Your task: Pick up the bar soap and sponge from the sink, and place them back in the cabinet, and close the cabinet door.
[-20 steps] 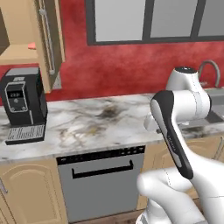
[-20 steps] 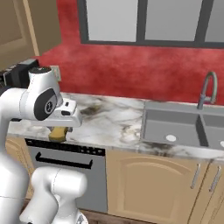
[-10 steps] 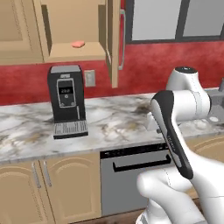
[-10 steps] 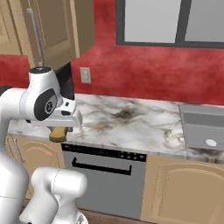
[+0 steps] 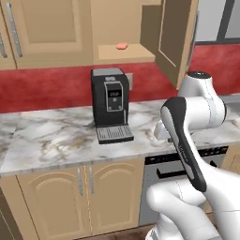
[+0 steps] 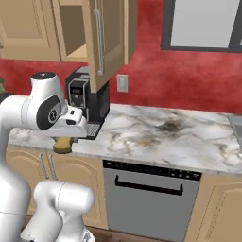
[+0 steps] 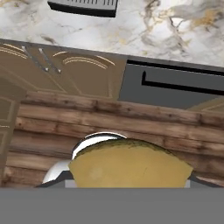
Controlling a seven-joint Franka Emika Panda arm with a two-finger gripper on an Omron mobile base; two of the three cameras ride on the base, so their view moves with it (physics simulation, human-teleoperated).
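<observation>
Soap (image 5: 122, 45) is sitting on the cabinet (image 5: 123, 55) shelf; we're carrying the sponge (image 7: 129, 164), gripper (image 6: 65, 140) clenched on it; door (image 5: 174, 40) is hanging open.

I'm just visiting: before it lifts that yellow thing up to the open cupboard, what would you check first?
1. Sponge held in the gripper: ok, though its fingers are hidden.
2. Cabinet door open: ok.
3. Bar soap already on the cabinet shelf: ok.
4. Free shelf space beside the soap: ok.
5. Coffee machine stands right under the shelf, may crowd the lift: cannot tell.
</observation>
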